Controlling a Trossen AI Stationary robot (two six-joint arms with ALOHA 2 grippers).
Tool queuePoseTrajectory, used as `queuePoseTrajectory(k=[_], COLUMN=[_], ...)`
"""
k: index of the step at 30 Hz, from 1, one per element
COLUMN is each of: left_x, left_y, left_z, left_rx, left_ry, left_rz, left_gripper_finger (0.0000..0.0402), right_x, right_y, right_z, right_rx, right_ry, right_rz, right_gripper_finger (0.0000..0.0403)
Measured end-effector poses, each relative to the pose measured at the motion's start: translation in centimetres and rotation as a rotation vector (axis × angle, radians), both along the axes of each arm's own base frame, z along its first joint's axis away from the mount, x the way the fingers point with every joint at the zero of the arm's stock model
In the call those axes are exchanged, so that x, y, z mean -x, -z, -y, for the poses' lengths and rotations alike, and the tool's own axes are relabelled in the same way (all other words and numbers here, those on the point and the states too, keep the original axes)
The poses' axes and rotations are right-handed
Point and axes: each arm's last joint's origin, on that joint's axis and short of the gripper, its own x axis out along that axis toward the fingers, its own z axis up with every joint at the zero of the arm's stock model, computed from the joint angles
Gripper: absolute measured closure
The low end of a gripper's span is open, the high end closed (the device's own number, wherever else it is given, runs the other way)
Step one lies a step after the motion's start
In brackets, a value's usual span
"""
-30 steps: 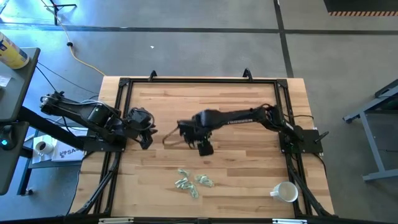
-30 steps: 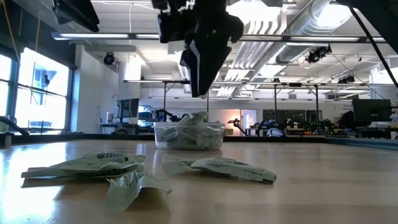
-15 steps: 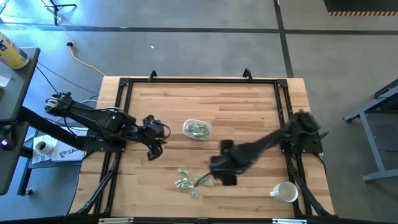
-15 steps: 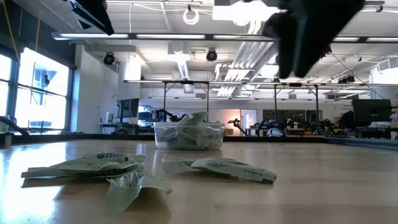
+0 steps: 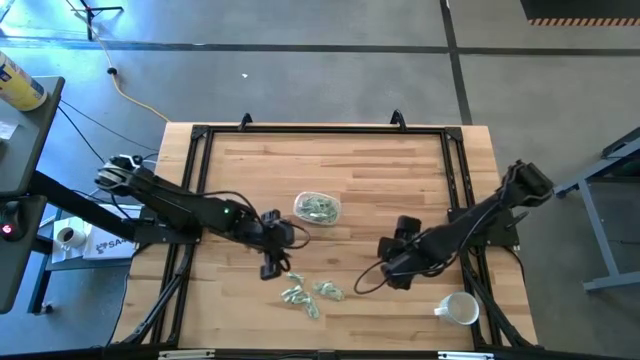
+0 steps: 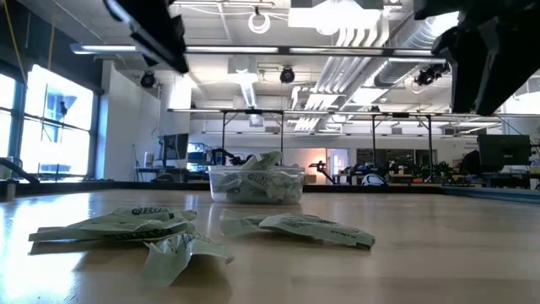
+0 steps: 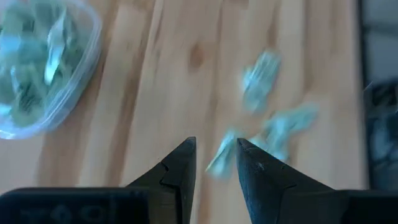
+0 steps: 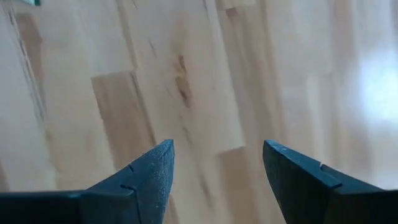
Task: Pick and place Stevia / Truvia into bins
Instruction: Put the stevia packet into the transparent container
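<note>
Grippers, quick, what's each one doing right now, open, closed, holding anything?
Left gripper: fingers open a narrow gap, empty, over the loose sachets.
Right gripper: fingers wide open, empty, above bare table.

Even daylight lit the table (image 5: 400, 170) from above, with faint shadows. In the low view, ceiling lamps (image 6: 261, 19) and a window (image 6: 51, 127) glared, leaving the arms as dark shapes. The left wrist view smeared the sachets (image 7: 267, 124) and bowl (image 7: 43, 68); the right wrist view blurred too.
</note>
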Motion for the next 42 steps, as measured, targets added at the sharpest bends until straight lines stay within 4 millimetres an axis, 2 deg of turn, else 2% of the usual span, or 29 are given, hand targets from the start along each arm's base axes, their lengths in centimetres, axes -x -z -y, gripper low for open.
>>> queuePoseTrajectory(k=[6,9,15,18,24,31,36,42], left_x=[-1.1,-1.4,-2.7,-3.2,-3.9,-3.7,-3.5,-3.9], left_y=[-2.0,-2.1,0.0,1.4,4.5,6.1,7.5,8.5], left_z=[0.4,0.4,0.8,1.1,1.6,2.8,4.4,4.3], left_rx=[0.088,0.087,0.040,0.045,0.027,-0.036,-0.057,-0.066], left_ry=[-0.062,-0.057,-0.058,-0.028,0.062,0.213,0.239,0.193], left_rz=[0.134,0.154,0.105,0.049,-0.103,-0.165,-0.205,-0.229], left_gripper_finger=[0.0254,0.0254,0.0254,0.0254,0.0254,0.0252,0.0205,0.0139], right_x=[1.2,2.0,4.5,5.1,5.1,4.9,4.4,4.2], right_y=[-1.3,-1.6,-0.2,0.5,2.4,2.9,2.7,2.6], right_z=[0.6,1.2,2.7,3.1,3.6,3.5,3.5,3.8], right_rx=[0.084,0.096,0.030,-0.003,-0.047,-0.074,-0.024,-0.027], right_ry=[-0.120,-0.151,-0.079,-0.070,-0.004,0.004,-0.040,-0.024], right_rz=[-0.012,0.020,0.085,0.135,0.157,0.184,0.244,0.254], right_gripper_finger=[0.0166,0.0167,0.0166,0.0166,0.0166,0.0166,0.0158,0.0147])
